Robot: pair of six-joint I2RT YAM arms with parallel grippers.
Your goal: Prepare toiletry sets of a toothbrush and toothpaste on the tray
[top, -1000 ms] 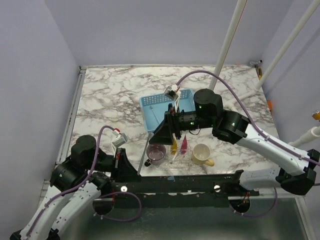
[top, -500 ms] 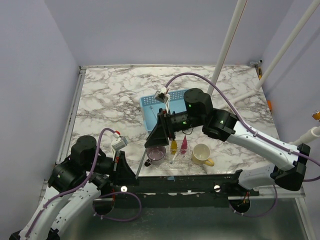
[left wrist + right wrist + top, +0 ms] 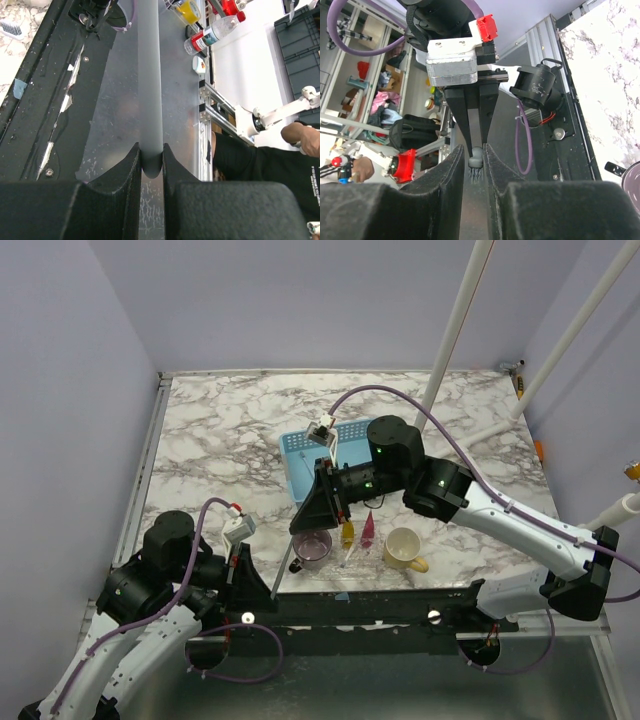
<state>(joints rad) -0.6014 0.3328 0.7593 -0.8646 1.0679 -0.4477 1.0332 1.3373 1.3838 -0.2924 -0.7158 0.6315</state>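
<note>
Gripping one toothbrush [image 3: 285,562], left end effector [image 3: 151,152] and right end effector [image 3: 476,152] hover over marble [image 3: 220,440].

The yellow tube [image 3: 347,534] and pink tube [image 3: 368,530] lay side by side, with what seemed a whitish toothbrush [image 3: 350,558] on their near side; a grey toothbrush [image 3: 150,90] slanted off to their left.

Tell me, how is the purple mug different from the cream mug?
The round purple mug stands left of the yellow tube and pink tube; the round cream mug stands right of them. The purple mug's handle points left; the cream mug's points right. Both stand upright on the marble table, outside the blue plastic tray.
</note>
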